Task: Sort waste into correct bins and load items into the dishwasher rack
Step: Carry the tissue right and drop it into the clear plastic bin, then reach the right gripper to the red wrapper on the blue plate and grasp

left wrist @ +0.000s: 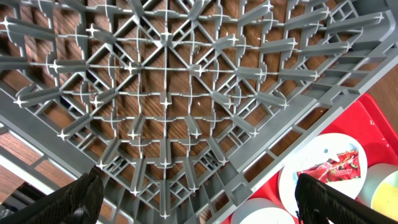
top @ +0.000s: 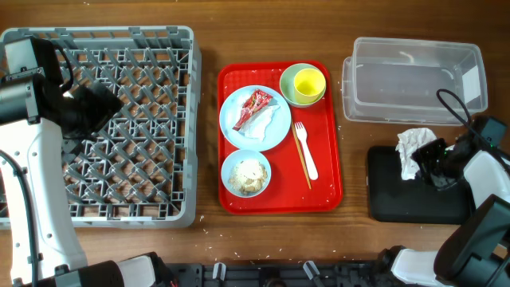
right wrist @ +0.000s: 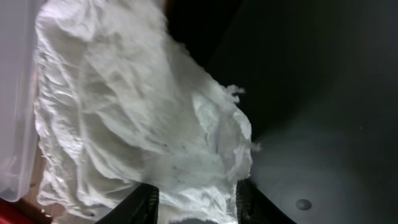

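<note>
One wad of crumpled white tissue (top: pixel 413 148) is between the fingers of the right claw (right wrist: pixel 196 204), which are still closing on its lower folds. It hangs over the corner of the black tray (top: pixel 414 203) nearest the clear tub (top: pixel 351 88). The step in hand looks like binning this tissue. The next move probably calls for shifting up and over to the clear tub before letting go, so that the tissue does not spill onto the tabletop (top: pixel 271 32). The red wrapper (top: pixel 255 104) lies on the plate (top: pixel 275 131). The left claw (left wrist: pixel 199 200) hovers over the dishwasher rack (top: pixel 188 119), spread wide and empty.
</note>
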Robot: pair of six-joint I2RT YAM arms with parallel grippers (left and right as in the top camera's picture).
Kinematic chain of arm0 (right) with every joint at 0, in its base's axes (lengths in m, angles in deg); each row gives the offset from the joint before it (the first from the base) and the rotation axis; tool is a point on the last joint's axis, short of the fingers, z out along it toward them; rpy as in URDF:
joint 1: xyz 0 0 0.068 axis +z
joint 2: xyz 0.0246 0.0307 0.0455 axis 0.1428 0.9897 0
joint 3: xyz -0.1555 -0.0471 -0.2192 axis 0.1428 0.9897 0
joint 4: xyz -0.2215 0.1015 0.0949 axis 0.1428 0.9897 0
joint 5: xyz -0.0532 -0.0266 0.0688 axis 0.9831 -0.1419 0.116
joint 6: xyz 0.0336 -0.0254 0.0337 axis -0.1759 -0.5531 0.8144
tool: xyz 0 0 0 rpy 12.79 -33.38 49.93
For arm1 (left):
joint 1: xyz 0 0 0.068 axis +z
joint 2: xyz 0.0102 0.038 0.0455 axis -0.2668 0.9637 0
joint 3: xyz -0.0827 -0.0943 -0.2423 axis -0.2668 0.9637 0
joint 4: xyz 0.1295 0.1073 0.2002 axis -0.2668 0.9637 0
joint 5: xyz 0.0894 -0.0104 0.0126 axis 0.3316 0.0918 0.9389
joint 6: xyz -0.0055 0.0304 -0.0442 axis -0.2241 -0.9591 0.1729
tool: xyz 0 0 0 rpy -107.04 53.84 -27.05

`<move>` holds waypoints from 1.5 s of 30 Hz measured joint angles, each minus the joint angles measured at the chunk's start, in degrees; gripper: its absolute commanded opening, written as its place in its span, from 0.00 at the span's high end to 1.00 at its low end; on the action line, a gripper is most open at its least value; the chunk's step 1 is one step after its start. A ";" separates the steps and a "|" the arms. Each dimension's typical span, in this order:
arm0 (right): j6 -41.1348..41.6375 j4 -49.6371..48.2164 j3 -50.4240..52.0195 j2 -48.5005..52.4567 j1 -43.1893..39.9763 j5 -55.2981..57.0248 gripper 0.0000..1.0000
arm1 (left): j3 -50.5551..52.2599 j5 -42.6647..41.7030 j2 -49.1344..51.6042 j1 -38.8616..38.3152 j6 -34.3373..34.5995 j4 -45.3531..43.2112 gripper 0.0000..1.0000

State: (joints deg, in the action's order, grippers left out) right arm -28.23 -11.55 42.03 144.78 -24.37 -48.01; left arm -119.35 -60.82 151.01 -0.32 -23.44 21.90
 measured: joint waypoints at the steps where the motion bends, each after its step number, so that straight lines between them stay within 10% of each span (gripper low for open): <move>1: -0.09 -0.07 0.04 0.00 0.00 0.04 0.83 | 0.00 0.00 0.00 0.00 0.00 0.00 0.00; 2: 0.02 -0.24 0.04 0.00 0.00 0.13 0.96 | 0.00 0.00 0.00 0.00 0.00 0.04 0.00; 10: -0.72 8.13 -2.01 -1.86 0.00 0.09 0.96 | 0.00 0.00 0.00 0.00 0.00 0.00 0.00; 17: -3.04 12.11 -5.18 -27.43 0.00 -5.49 0.96 | 0.00 0.00 0.00 0.00 0.00 0.02 0.00; 27: 20.04 -40.17 -6.36 -22.95 9.35 -22.69 0.96 | -0.02 0.00 0.00 0.00 0.00 0.07 0.00; 28: 21.22 -42.82 -6.36 -19.12 11.93 -21.55 0.90 | -0.02 0.00 0.02 0.00 -0.02 0.11 0.00; 30: 23.04 -45.77 -6.32 -10.47 15.26 -18.64 0.12 | -0.04 0.00 0.00 0.00 0.00 0.09 0.00; 31: 23.76 -47.82 -6.32 -4.92 15.93 -18.05 0.01 | -0.04 0.00 0.00 0.00 0.00 0.07 0.00; 36: 20.72 -47.87 -6.64 0.72 15.89 -21.07 0.01 | -0.04 0.00 0.00 0.00 0.00 0.04 0.00; 40: 12.83 -28.81 -14.71 -9.57 17.86 -22.73 0.13 | -0.04 0.00 0.00 0.00 0.00 0.04 0.00; 45: 2.60 -8.46 -18.25 -16.22 41.07 -9.55 0.21 | -0.04 0.00 0.00 0.00 0.00 0.04 0.00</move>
State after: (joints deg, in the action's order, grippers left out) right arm -25.63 -20.00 23.78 128.57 16.70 -57.56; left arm -119.39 -60.82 151.01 -0.32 -23.44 21.95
